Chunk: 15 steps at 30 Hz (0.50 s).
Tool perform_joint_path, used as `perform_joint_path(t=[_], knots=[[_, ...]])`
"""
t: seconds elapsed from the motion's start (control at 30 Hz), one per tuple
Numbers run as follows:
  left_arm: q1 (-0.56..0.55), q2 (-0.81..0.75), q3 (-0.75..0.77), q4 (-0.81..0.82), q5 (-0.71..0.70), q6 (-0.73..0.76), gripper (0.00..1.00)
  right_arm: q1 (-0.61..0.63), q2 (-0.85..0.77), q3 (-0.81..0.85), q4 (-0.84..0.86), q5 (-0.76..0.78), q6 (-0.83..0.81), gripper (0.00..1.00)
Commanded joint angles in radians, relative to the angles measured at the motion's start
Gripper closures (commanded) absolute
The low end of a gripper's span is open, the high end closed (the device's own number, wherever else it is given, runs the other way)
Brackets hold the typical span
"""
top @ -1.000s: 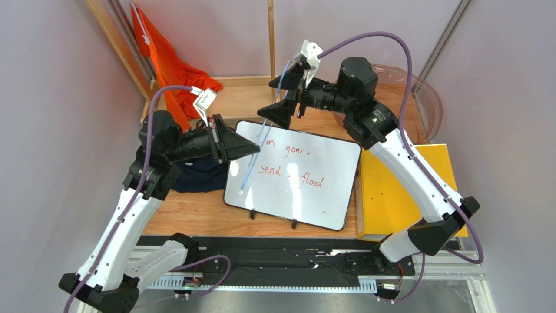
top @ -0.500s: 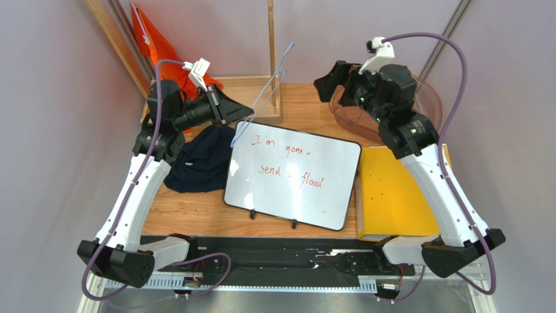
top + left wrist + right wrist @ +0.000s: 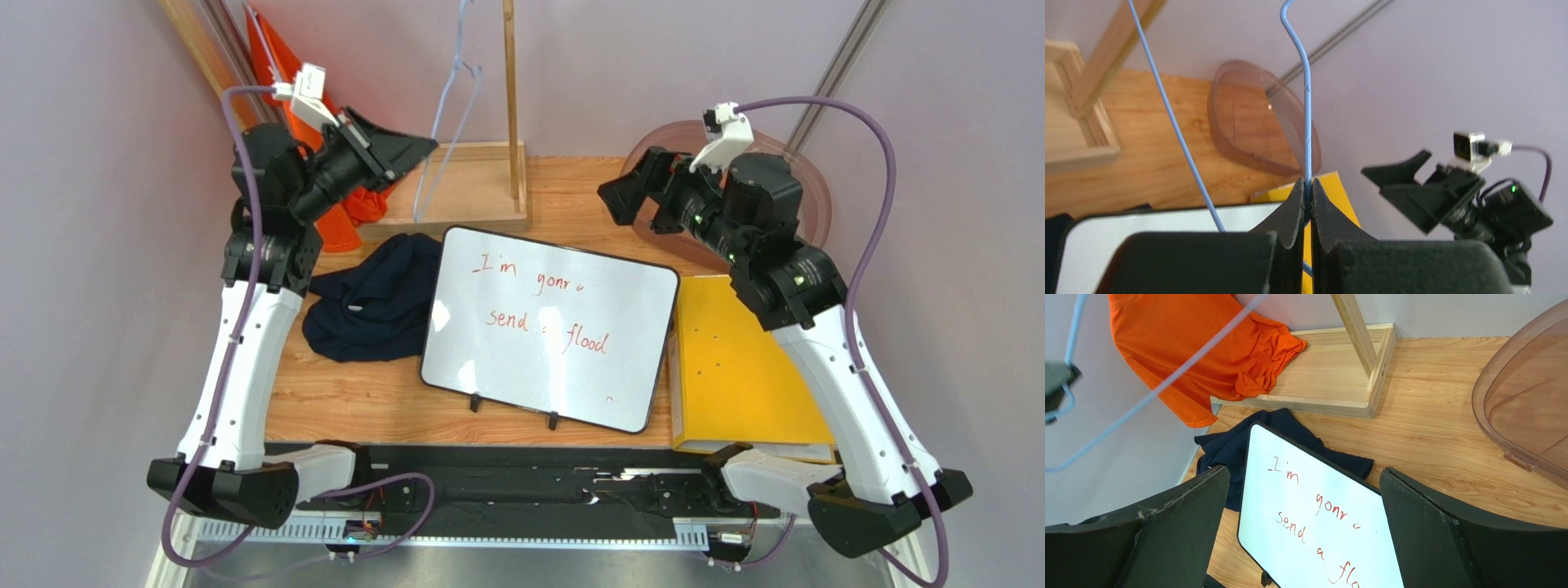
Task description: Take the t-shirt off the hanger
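On the table left of the whiteboard (image 3: 552,325), the t-shirt (image 3: 374,306) lies crumpled, clear of the hanger (image 3: 1308,122). The left gripper (image 3: 1308,184) pinches the bare hanger, now lifted off the whiteboard toward the rack (image 3: 509,86). The right gripper (image 3: 635,186), spread wide, has backed away. Removal looks done.

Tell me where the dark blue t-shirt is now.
In the top view, the dark blue t-shirt lies crumpled on the left side of the table, against the left edge of the whiteboard.
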Motion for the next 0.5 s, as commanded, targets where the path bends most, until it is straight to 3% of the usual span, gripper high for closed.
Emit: perform_joint_path(t=[0.0,0.23,0.47], knots=[[0.045,0.07,0.149,0.044,-0.065,-0.088,1.0,0.003,-0.092,-0.025,-0.002,0.004,-0.001,0.0],[0.06,0.228,0.446,-0.048,-0.1,-0.102,1.0,0.004,-0.158,-0.051,-0.006,0.027,-0.011,0.0],[0.06,0.347,0.566,-0.096,-0.157,-0.153,1.0,0.003,-0.196,-0.06,-0.013,0.05,-0.023,0.0]])
